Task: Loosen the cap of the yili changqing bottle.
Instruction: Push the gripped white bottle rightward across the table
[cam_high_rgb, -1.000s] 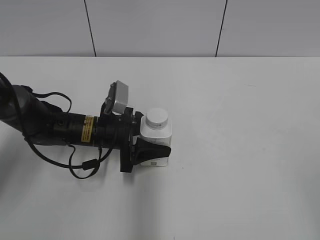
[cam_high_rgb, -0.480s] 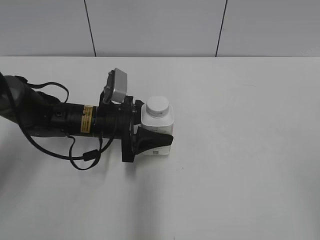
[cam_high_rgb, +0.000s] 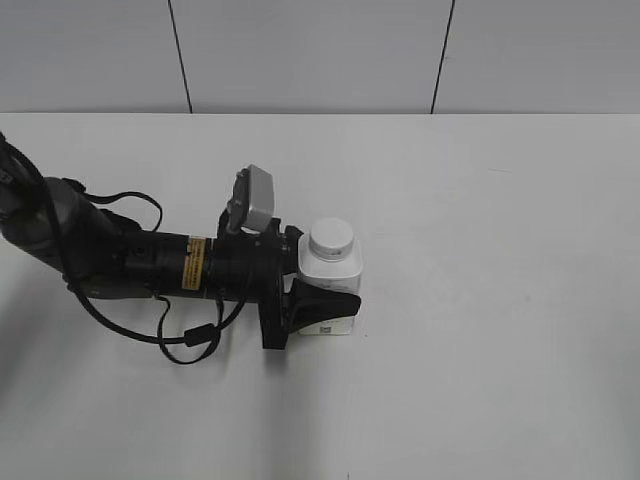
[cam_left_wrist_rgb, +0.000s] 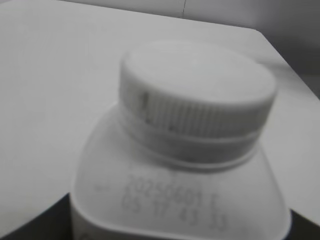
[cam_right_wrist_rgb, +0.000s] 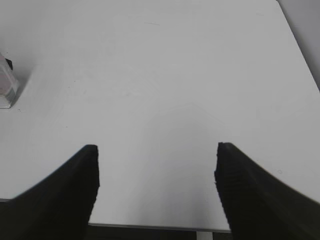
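Your left fingers (cam_high_rgb: 322, 304) clamp the yili changqing bottle (cam_high_rgb: 333, 282) mid-frame on the table (cam_high_rgb: 480, 300), cap (cam_high_rgb: 331, 238) on; your right fingers (cam_right_wrist_rgb: 156, 185) stand apart, holding nothing.

Even, diffuse light fills all three views, bright without harsh glare. In the exterior view the white table (cam_high_rgb: 480, 300) looks flat and slightly grey, with only a soft, faint shadow under the left arm (cam_high_rgb: 150, 265). The left wrist view is slightly soft: the cap's ridges and the printed digits on the bottle (cam_left_wrist_rgb: 175, 195) are still readable. The right wrist view is sharper, its near corners darkening
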